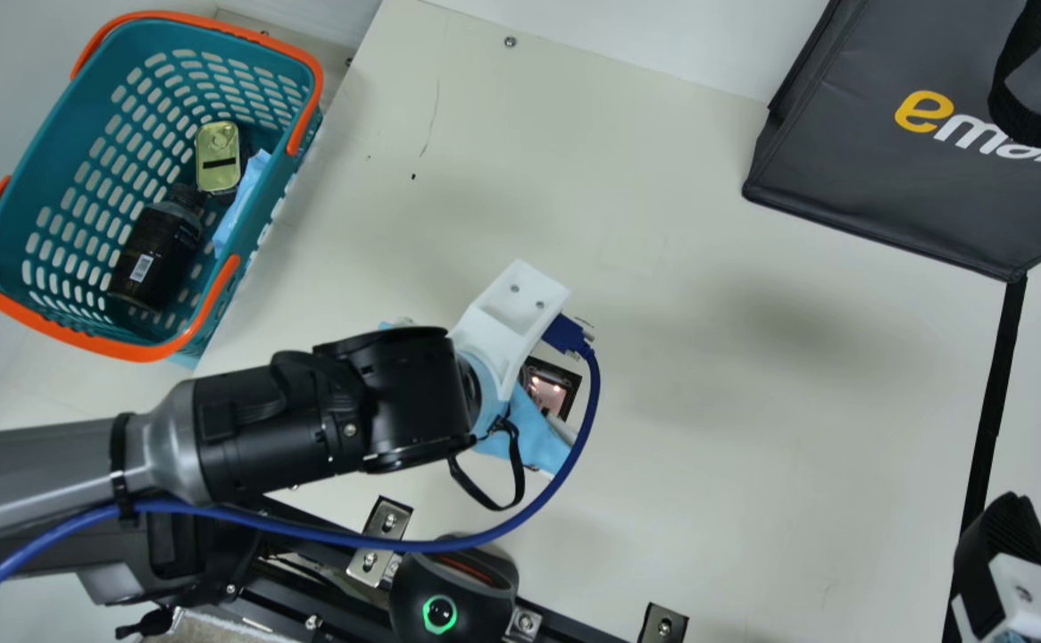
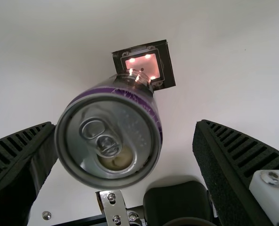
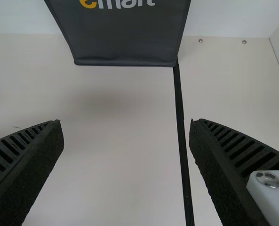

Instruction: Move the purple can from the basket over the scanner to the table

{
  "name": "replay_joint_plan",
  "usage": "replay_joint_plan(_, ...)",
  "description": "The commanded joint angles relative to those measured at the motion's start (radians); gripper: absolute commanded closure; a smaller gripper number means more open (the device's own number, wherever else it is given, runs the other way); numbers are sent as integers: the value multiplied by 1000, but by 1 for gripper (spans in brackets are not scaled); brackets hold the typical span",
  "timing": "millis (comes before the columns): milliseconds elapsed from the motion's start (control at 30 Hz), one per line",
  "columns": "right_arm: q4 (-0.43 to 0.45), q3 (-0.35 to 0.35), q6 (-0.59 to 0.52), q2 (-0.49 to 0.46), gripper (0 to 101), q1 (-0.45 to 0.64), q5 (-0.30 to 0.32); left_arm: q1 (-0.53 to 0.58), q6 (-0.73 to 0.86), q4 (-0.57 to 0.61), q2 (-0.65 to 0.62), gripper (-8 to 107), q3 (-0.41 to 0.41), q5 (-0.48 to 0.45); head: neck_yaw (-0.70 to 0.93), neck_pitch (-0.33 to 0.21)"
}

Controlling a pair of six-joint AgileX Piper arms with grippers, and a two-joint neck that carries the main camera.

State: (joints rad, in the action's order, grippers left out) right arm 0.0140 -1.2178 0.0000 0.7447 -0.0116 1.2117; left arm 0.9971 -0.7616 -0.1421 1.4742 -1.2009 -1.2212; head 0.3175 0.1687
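My left gripper (image 1: 534, 433) is low over the scanner (image 1: 549, 388) in the main view, partly covered by its own wrist. In the left wrist view, my left gripper (image 2: 125, 124) is open around the purple can (image 2: 108, 141). The can's silver top faces the camera, close to one finger, with a clear gap to the other. Its lower end overlaps the edge of the lit scanner (image 2: 151, 63); whether it rests there cannot be told. My right gripper (image 1: 1007, 572) is at the main view's lower right corner. Between its open fingers the right wrist view shows nothing held, the gripper (image 3: 126, 121) being wide apart.
A teal basket (image 1: 16, 192) with orange handles holds a dark bottle (image 1: 156, 254), a gold-topped tin (image 1: 218, 156) and something light blue. A dark grey bag (image 1: 886, 179) stands at the back right. Black tape (image 1: 994, 393) runs along the table's right part.
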Motion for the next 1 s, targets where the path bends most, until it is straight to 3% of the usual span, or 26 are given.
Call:
replay_joint_plan(0,0,0,0,0,6,0,0,-2,0,-1,0,9,-1,1,4,-30)
replay_joint_plan(433,0,0,0,0,6,0,0,-9,14,-2,-32,9,22,1,4,-30)
replay_joint_plan(767,0,0,0,0,6,0,0,-68,94,23,-154,9,111,1,4,-30)
replay_joint_plan(967,0,0,0,0,6,0,0,-158,172,45,-244,9,158,1,4,-30)
